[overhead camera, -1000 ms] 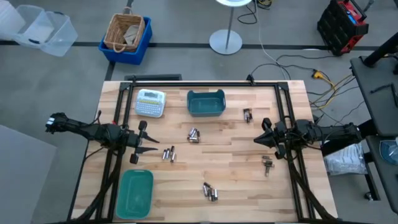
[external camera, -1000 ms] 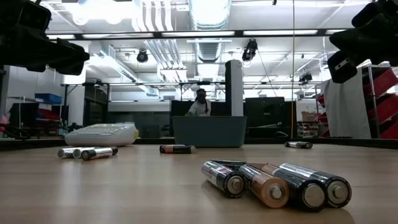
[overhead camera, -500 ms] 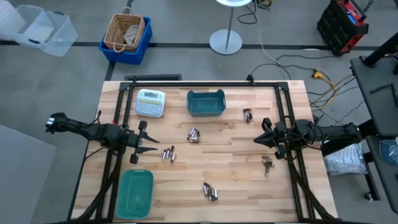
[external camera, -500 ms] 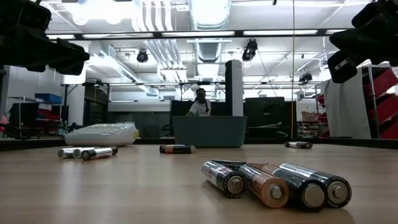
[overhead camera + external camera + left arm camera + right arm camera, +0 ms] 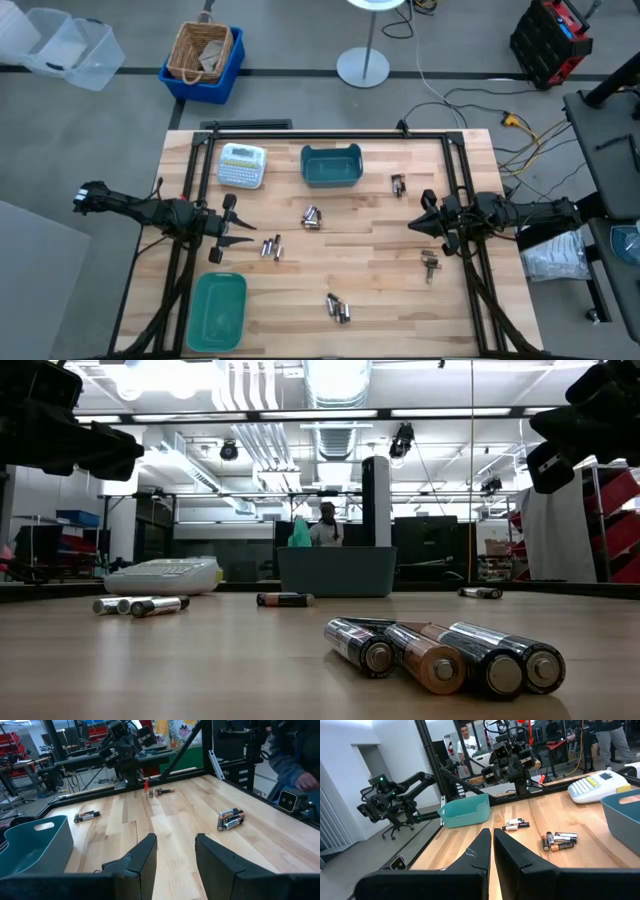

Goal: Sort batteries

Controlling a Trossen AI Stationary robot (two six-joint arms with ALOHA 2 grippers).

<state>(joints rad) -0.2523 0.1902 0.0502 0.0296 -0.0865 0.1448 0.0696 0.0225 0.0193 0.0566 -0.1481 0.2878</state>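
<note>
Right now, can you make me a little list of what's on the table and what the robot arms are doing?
batteries: five small heaps on the wood, one in the middle
bins: teal, one at the far edge, one at the near left corner
label maker: white, beside the far bin
left gripper: fingers open, empty, left side
right gripper: fingers shut, empty, right side

Batteries (image 5: 312, 216) are lying scattered mid-table, the label-maker (image 5: 242, 164) sitting left of the far bin (image 5: 331, 166), another bin (image 5: 216, 310) sitting near-left.
</note>
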